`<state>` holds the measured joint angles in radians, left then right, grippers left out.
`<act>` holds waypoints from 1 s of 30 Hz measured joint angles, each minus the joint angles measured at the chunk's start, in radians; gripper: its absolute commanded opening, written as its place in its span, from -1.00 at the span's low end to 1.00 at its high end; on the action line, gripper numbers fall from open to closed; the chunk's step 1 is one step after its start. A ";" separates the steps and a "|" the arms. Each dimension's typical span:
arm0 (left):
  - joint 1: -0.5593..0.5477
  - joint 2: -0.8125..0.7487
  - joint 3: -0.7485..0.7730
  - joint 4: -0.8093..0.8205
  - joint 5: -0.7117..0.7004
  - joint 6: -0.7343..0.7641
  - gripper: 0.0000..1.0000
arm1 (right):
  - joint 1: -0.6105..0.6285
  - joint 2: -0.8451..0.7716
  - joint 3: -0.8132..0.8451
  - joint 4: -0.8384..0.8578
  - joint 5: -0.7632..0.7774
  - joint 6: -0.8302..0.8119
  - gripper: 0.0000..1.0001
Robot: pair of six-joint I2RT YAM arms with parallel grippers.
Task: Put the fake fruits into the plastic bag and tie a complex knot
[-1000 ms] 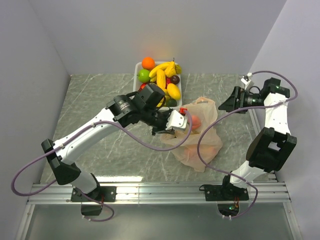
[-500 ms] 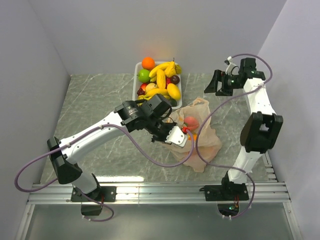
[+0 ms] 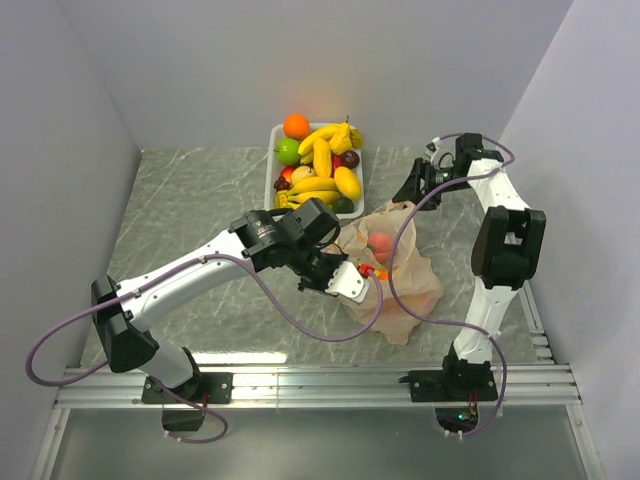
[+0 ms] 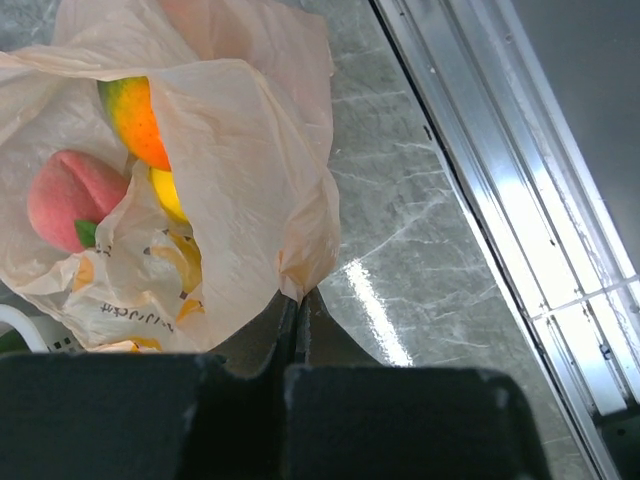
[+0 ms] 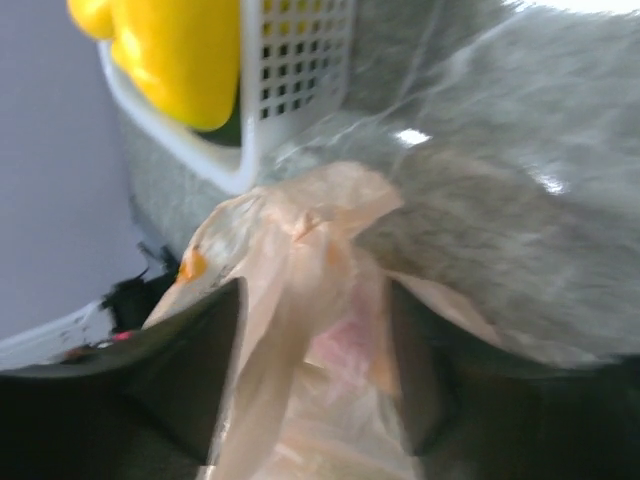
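The peach plastic bag (image 3: 405, 275) lies on the table right of centre. In the left wrist view the bag (image 4: 240, 150) holds a pink peach (image 4: 70, 195), a mango (image 4: 135, 118) and a yellow fruit (image 4: 170, 195). My left gripper (image 3: 360, 275) is shut on a fold of the bag's near edge (image 4: 300, 285). My right gripper (image 3: 405, 190) is open at the bag's far end, its fingers (image 5: 190, 370) on either side of a bag handle (image 5: 300, 300). More fake fruits, among them an orange (image 3: 296, 126), a lime (image 3: 288, 151) and bananas (image 3: 325, 150), lie in the tray.
The white perforated tray (image 3: 272, 165) stands at the back centre, just behind the bag; its corner (image 5: 290, 90) and a yellow fruit (image 5: 175, 60) show in the right wrist view. Grey walls enclose three sides. A metal rail (image 4: 500, 180) runs along the near table edge.
My right arm has swung from the right side in towards the bag's far handle. My left gripper has drawn the bag edge down and slightly towards the near side.
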<state>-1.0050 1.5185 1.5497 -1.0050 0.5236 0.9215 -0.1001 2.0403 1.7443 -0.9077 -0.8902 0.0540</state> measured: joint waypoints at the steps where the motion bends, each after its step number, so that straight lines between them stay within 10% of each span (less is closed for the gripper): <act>1: 0.000 -0.005 -0.010 0.009 -0.007 -0.001 -0.99 | 0.003 0.001 -0.010 -0.001 -0.026 0.008 -0.08; 4: 0.000 -0.012 -0.032 0.038 -0.050 -0.031 -0.99 | 0.009 0.001 -0.037 0.000 -0.143 0.023 -0.97; 17: 0.366 -0.270 -0.066 0.215 -0.065 -0.333 -0.99 | -0.073 -0.419 -0.243 0.240 -0.338 0.116 -1.00; 30: 0.448 -0.678 -0.385 0.487 -0.280 -0.517 -0.99 | -0.129 -0.924 -0.667 0.541 -0.369 0.209 -1.00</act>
<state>-0.5568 0.8406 1.1645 -0.5182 0.2440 0.4042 -0.2291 1.1160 1.0775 -0.3668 -1.2591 0.2634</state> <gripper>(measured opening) 0.014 0.008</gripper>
